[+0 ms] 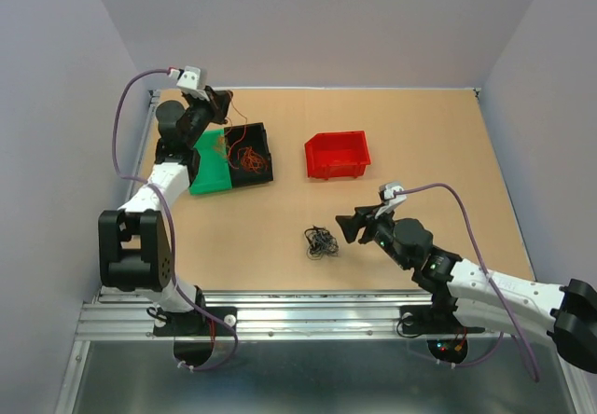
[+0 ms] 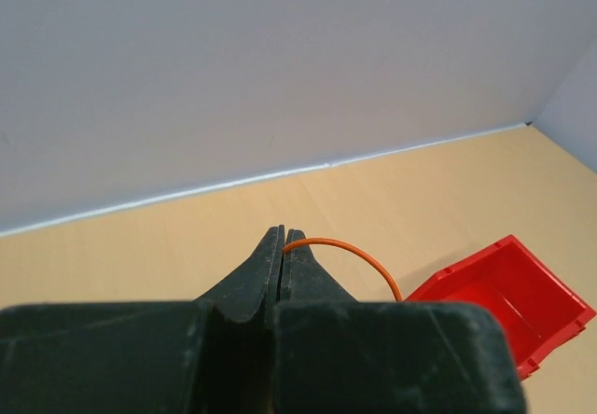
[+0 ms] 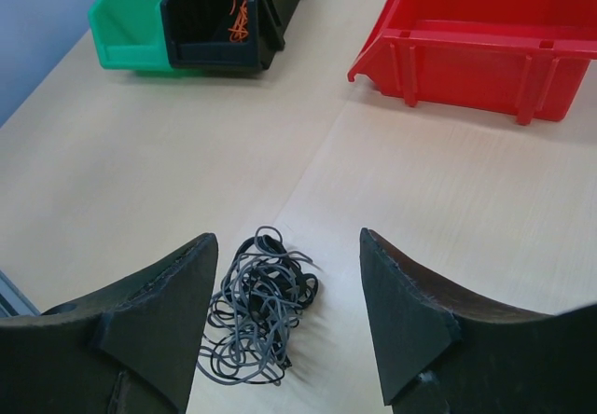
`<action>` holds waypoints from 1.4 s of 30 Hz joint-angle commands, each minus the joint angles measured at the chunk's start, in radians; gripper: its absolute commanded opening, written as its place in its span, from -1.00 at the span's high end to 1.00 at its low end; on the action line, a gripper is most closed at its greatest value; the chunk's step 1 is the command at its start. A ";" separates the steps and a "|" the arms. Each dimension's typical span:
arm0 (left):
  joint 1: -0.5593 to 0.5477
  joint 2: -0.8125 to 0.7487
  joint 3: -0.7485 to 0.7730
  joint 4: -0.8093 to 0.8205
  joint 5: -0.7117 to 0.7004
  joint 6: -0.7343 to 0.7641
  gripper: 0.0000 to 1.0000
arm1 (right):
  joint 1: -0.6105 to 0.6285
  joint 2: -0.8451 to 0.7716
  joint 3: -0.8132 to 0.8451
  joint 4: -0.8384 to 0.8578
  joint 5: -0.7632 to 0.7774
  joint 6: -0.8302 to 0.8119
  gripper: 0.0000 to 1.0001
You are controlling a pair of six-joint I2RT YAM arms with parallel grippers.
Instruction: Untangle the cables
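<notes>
Clamping 1 orange cable (image 2: 345,249) in the left tool (image 2: 283,239), strand leading down to an orange tangle (image 1: 249,159) inside 1 black bin (image 1: 269,167). Holding the right tool (image 3: 287,237) apart, just beside 1 dark cable knot (image 3: 254,311) on the surface (image 1: 420,134). Nearby, 1 green bin (image 1: 210,181) and 1 red bin (image 1: 338,170).

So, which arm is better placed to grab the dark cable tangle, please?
Right: the right hand, open, faces the dark cable tangle closely; the left hand, far off, is shut on an orange cable.
</notes>
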 commanded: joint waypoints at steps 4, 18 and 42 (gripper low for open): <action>-0.008 0.151 0.080 0.084 0.060 0.019 1.00 | 0.003 -0.025 0.004 0.032 0.018 -0.010 -0.36; -0.049 0.039 -0.051 0.148 -0.020 0.110 1.00 | 0.005 -0.039 0.000 0.032 0.017 -0.008 -0.36; -0.101 -0.194 -0.029 0.076 0.029 0.108 1.00 | 0.005 -0.067 -0.012 0.030 0.017 -0.014 -0.36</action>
